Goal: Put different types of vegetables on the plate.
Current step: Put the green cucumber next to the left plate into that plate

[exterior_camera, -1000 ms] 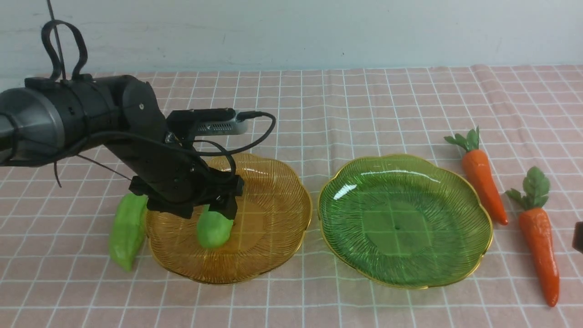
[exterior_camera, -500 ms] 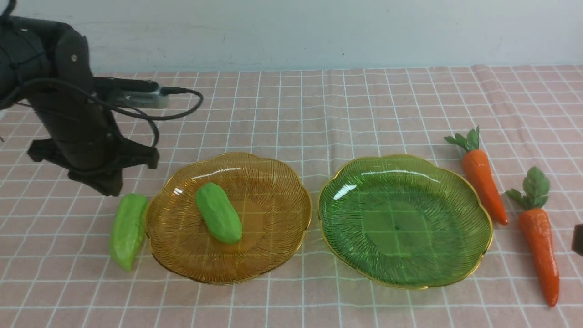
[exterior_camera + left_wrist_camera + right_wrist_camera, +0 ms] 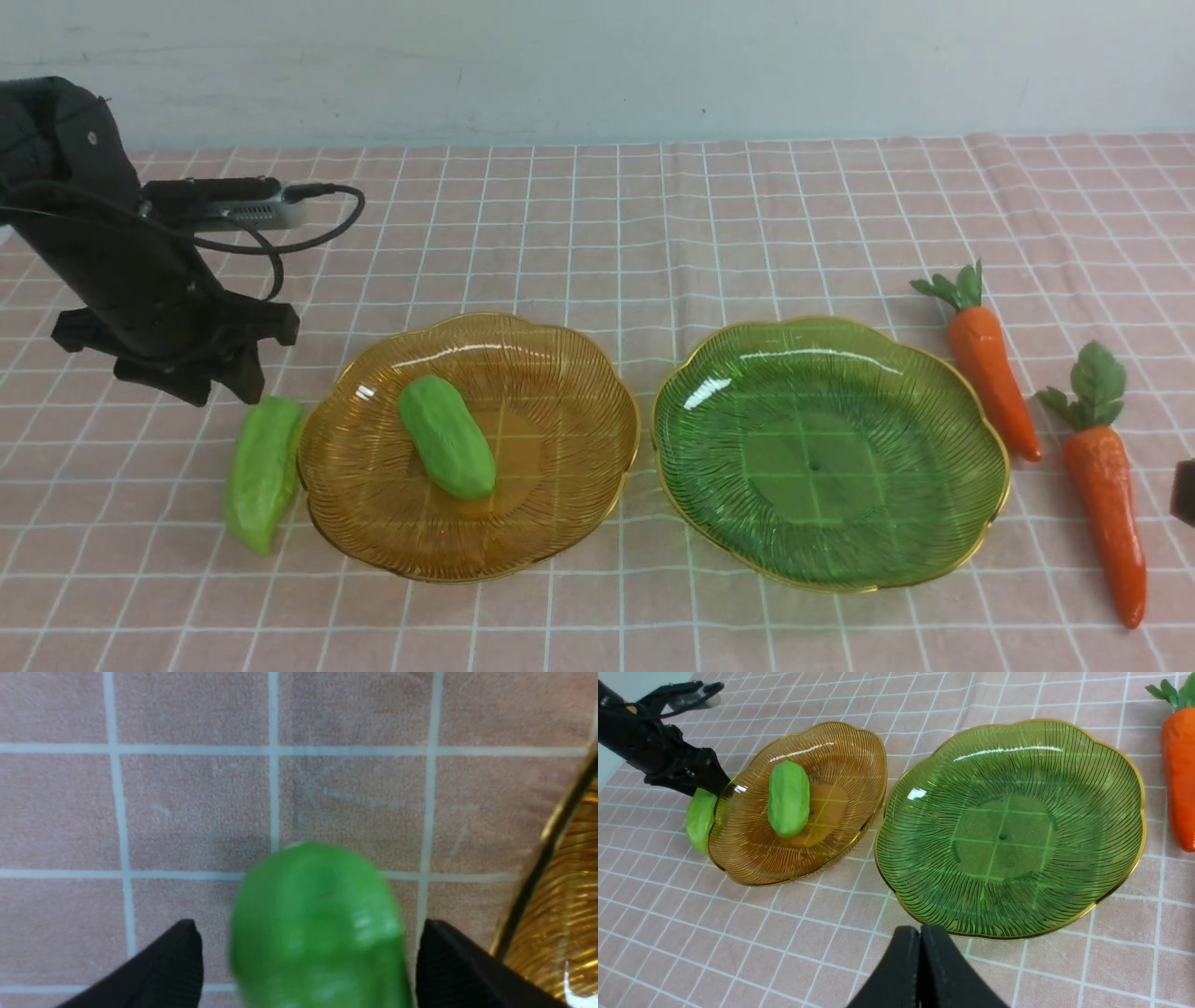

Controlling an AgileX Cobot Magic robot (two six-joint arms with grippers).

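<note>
Green gourd [image 3: 262, 471], lower left: my left jaws hung spread over it, right jaws pressed together; centring across its width seemed best.

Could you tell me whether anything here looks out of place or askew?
Nothing looks spilled or damaged. One green gourd lies on the cloth, right beside the rim of the amber plate, not in it.

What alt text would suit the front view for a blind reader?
One green gourd lies in the amber plate; the green plate beside it is empty. A second gourd lies on the checked cloth near the open left gripper, two carrots at far right.
</note>
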